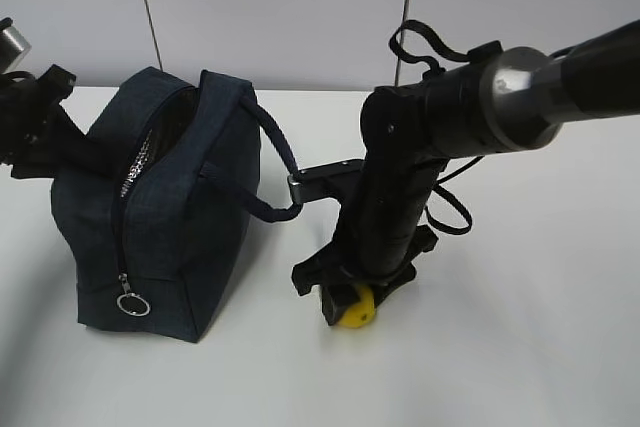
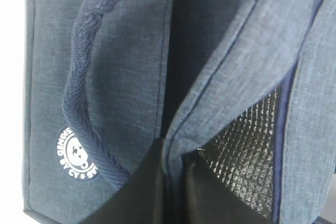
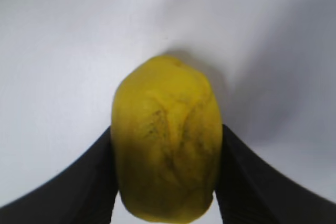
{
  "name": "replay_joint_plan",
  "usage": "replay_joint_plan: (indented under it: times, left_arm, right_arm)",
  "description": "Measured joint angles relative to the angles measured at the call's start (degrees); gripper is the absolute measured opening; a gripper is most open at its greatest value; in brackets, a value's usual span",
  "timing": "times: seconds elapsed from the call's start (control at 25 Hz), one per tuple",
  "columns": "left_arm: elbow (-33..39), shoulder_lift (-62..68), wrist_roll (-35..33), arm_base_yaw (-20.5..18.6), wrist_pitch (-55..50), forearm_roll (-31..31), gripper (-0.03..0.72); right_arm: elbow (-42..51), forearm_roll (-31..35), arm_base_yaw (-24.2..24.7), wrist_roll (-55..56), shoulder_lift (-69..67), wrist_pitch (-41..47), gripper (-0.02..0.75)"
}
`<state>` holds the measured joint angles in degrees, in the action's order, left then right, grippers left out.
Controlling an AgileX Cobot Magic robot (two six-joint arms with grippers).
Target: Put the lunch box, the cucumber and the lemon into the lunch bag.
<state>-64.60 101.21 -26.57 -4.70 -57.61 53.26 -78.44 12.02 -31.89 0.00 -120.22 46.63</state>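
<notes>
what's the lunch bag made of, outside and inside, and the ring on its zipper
Lunch bag: the outside looks like matte woven navy fabric, its weave visible up close. The lining seems to be quilted silver foil, with a dimpled shine. The ring pull is probably metal, thin and glinting.

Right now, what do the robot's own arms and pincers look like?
Both arms are matte black. The right arm has a silver metal collar on a thick round tube and loose black cables. Its right pincer has broad black fingers. The left arm also shows a silver joint.
</notes>
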Motion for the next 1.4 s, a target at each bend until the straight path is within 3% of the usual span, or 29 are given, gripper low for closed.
replay_joint_plan:
  times: [0.44, 0.68, 0.88, 1.12, 1.4]
  left_arm:
    - [0.0, 0.0, -0.5, 0.0, -0.1, 0.0, 0.000]
    - [0.0, 0.0, -4.3, 0.0, -3.6, 5.7, 0.000]
    - [0.0, 0.0, -7.1, 1.3, -4.8, 10.3, 0.000]
    - [0.0, 0.0, -7.9, 2.9, -5.0, 11.4, 0.000]
    - [0.0, 0.0, -8.1, 3.0, -5.1, 11.6, 0.000]
  right_arm:
    - [-0.8, -0.2, 0.0, 0.0, 7.1, 9.5, 0.393]
    - [-2.3, 1.4, 0.0, 0.0, 15.3, 9.6, 0.393]
    - [-8.1, 9.8, 0.0, -3.2, 16.6, 6.9, 0.393]
    - [-11.2, 22.6, 0.0, -8.2, 16.6, -3.4, 0.393]
    - [-11.3, 26.6, 0.0, -8.8, 15.3, -9.0, 0.393]
